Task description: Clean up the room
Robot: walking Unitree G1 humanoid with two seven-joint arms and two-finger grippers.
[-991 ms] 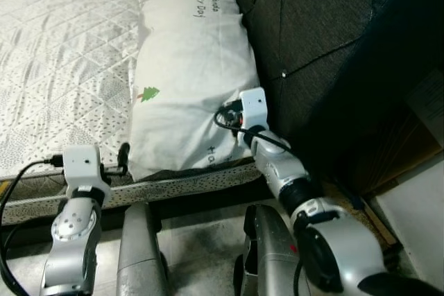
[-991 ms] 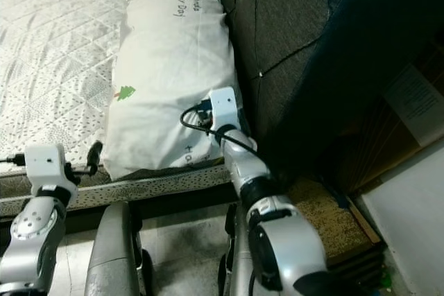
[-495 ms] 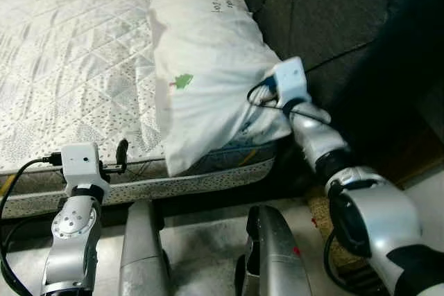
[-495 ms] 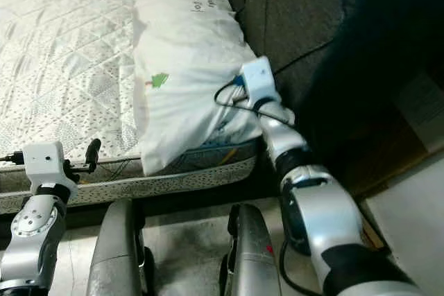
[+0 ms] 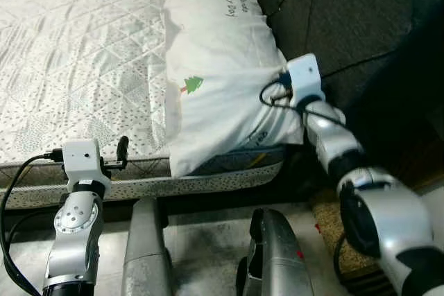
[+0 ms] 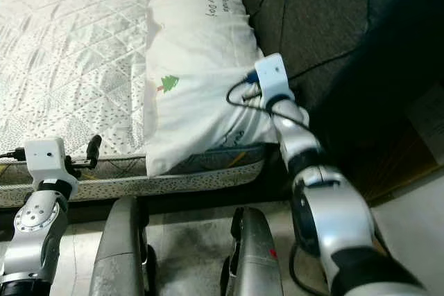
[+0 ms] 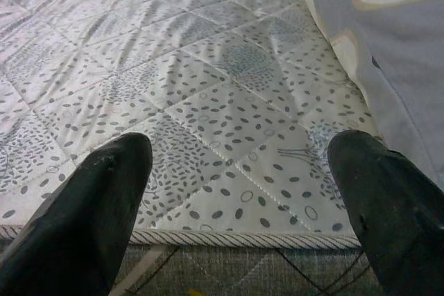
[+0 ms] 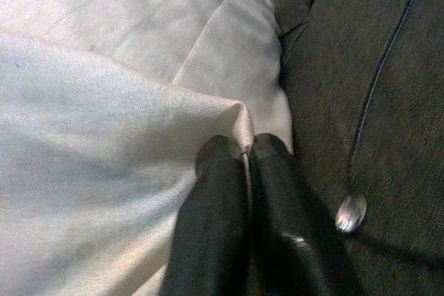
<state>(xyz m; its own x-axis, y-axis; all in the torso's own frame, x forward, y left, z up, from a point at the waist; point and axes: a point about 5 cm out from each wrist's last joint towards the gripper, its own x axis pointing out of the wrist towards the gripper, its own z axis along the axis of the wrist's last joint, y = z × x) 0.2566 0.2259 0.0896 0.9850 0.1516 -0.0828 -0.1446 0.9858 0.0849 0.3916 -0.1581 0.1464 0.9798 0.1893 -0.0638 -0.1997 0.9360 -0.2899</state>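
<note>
The right gripper (image 8: pixel 243 154) is pinched tight on a fold of the white pillow (image 5: pixel 222 81), its two fingers pressed together with a ridge of fabric between them. The pillow lies at the head end of the quilted mattress (image 5: pixel 76 53), directly ahead of that gripper, with the dark tufted headboard (image 5: pixel 347 19) just beside the gripper on its outer side.

The pillow looks soft and light, and its cover bunches where it is held, so the grip likely has only cloth, not filling; the bulk will probably sag and swing. A hold nearer a corner seam or deeper into the stuffing would seem surer.

The left gripper (image 7: pixel 239 192) hovers spread wide at the mattress edge, holding nothing, the pillow off to its inner side.
</note>
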